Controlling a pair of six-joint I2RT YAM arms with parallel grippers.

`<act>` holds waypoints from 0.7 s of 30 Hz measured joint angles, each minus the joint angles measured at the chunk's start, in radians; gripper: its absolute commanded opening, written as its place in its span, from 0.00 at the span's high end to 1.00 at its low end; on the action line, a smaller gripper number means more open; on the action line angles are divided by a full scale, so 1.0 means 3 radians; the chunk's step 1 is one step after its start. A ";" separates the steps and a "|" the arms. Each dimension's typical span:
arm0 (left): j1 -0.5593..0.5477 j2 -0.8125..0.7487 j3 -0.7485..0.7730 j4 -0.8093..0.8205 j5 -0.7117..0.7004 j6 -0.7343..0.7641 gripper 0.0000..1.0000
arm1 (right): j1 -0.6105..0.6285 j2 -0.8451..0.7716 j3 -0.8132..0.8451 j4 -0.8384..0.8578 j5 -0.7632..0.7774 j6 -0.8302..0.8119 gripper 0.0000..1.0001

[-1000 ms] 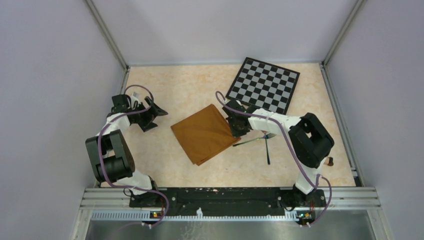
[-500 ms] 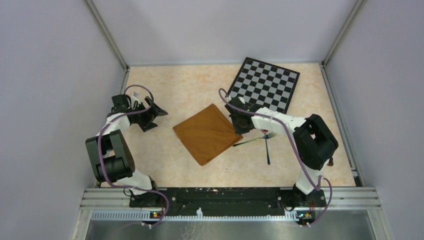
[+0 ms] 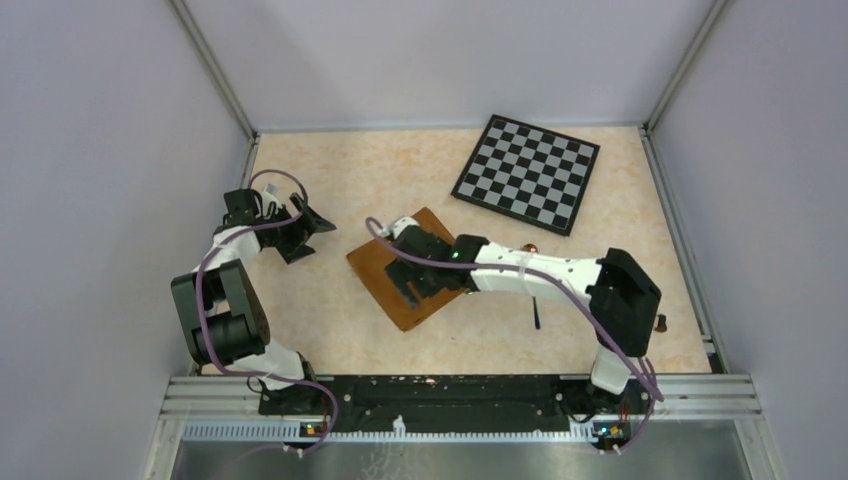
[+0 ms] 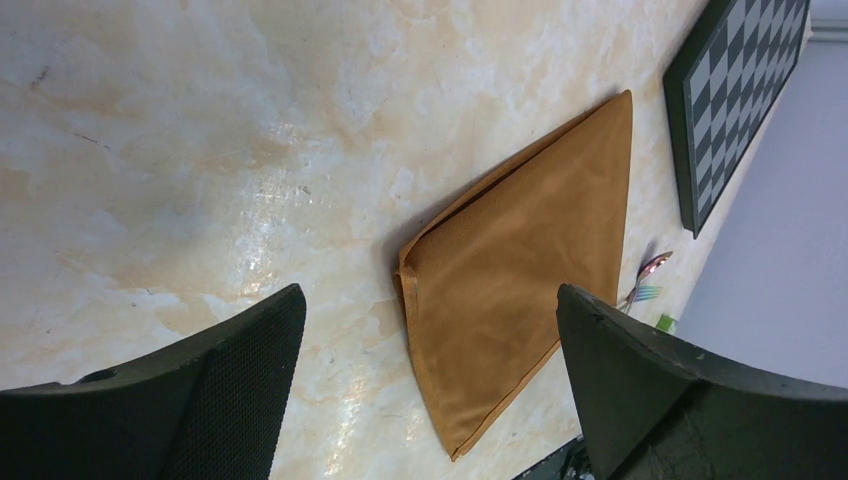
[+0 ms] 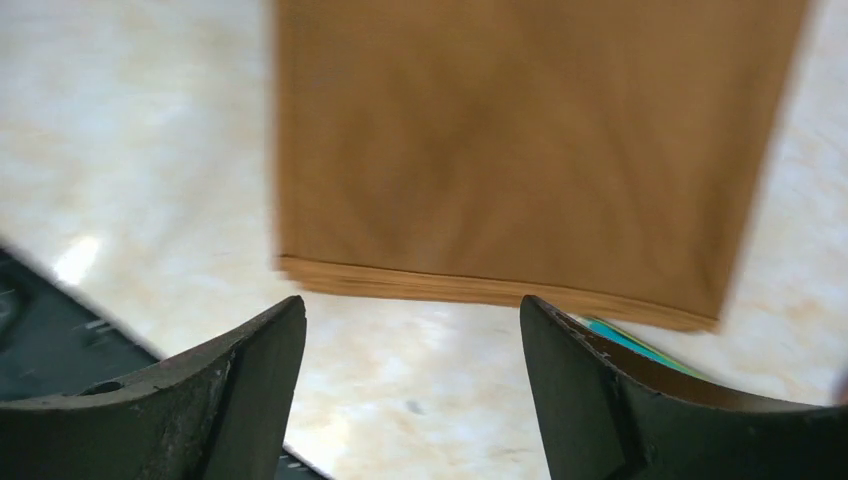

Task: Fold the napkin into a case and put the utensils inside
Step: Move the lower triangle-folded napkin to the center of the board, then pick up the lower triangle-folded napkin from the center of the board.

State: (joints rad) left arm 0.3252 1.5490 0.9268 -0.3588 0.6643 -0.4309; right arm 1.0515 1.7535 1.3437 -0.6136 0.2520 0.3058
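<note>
The right gripper (image 5: 410, 310) hangs low over the napkin (image 5: 520, 150) with its jaws apart and nothing between them. The cloth lies flat near the middle of the table (image 3: 340, 170) as a folded, roughly square stack whose layered hem faces the gripper; it is not yet a narrow case. The likely trouble is a pinch that catches only the top layer, which would peel the fold open instead of carrying it over. A pinch set too deep could drag the whole stack, since the table looks smooth and glossy and the cloth would probably slide. The wrist picture is blurred, so the exact edge is hard to judge. The fork (image 4: 640, 294) and spoon (image 4: 655, 264) lie just beyond the napkin's right corner, largely under the right arm in the overhead view, and a low sweep could knock them. The left gripper (image 4: 430, 295) waits well apart to the left, also spread wide and empty. The table is pale marbled beige, with a checkered board (image 3: 527, 172) toward its far right corner, plain grey-lilac walls (image 3: 440, 60) and a metal frame (image 3: 210, 65).
</note>
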 measured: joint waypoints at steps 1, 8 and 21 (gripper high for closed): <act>0.0000 -0.0001 0.0000 -0.0001 -0.0005 0.0009 0.01 | 0.0132 0.0019 0.0092 0.0022 -0.0092 0.0001 0.22; 0.0000 -0.0023 0.0000 -0.0001 -0.0010 0.0041 0.01 | 0.0465 0.0682 0.0657 -0.0052 -0.0486 0.0036 0.37; 0.0000 -0.0024 0.0000 0.0000 0.0006 0.0047 0.01 | 0.0526 0.1288 0.1165 -0.0558 -0.0495 0.0028 0.45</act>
State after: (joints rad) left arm 0.3252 1.5417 0.9268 -0.3588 0.6662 -0.4168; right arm 1.2095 2.1399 1.6932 -0.7811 0.1036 0.3141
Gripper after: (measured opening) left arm 0.987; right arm 0.557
